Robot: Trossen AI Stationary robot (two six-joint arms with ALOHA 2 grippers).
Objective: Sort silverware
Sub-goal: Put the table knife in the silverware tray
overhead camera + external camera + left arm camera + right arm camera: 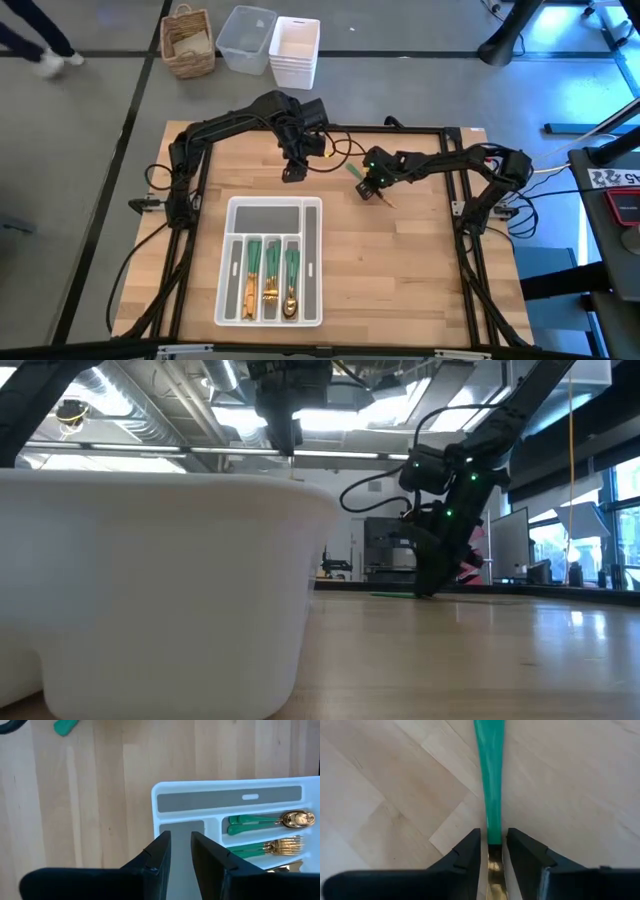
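White organizer tray [150, 590] fills foreground; right hand [494, 851] straddles utensil [490, 780] beyond.

Pale wooden table top [400, 270]: butcher-block strips, smooth, satin sheen, grain visible in wrist views.
White plastic compartmented organizer tray [228, 262]: smooth, semi-gloss walls; compartment floors lined with matt grey.
Sorted cutlery with green handles in tray [271, 275]: heads polished gold-coloured metal, mirror-bright; handles smooth, glossy, plastic-looking.
Single green-handled utensil on table [490, 780]: same glossy green, gold metal neck between right gripper [493, 852] fingers.
Left gripper [180, 851] fingers: black, matt, hard plastic look.
Woven wicker basket [188, 42]: rough, matt.
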